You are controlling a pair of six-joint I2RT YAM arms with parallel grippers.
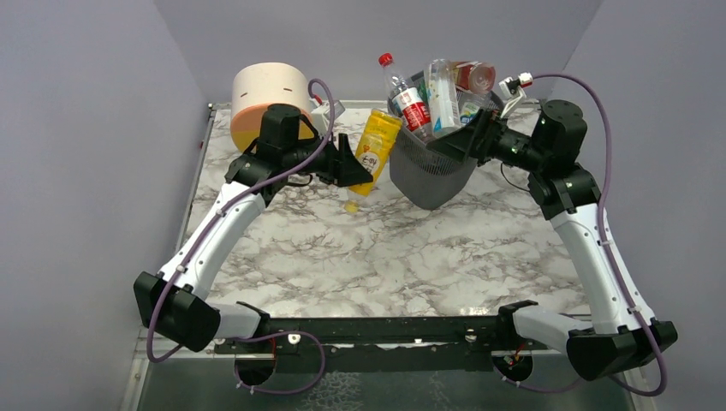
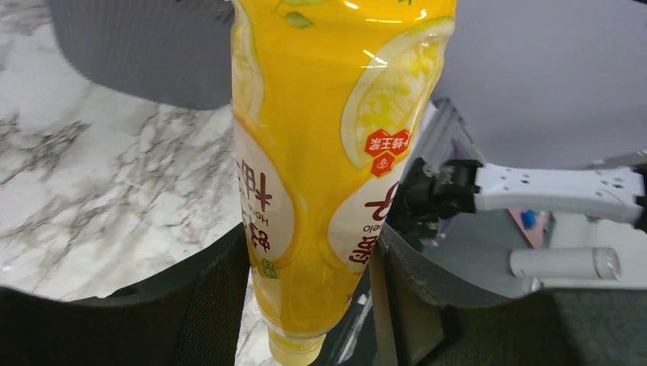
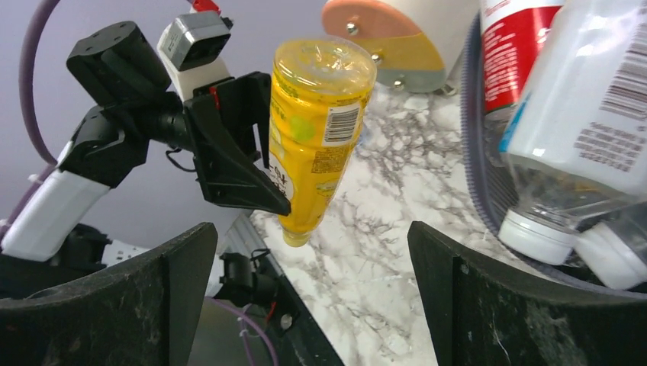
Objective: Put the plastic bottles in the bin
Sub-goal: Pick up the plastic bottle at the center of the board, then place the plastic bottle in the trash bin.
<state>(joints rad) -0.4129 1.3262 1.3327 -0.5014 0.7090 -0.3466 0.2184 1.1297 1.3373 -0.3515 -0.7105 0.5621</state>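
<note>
Bottle, yellow, cap-down, clamped in L tool; R tool wide by bin.

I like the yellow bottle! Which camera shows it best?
The right wrist view: nearly the whole yellow bottle shows, cap down, in the left gripper. The left wrist view shows only part, close up. The top view shows it small, beside the bin.
</note>
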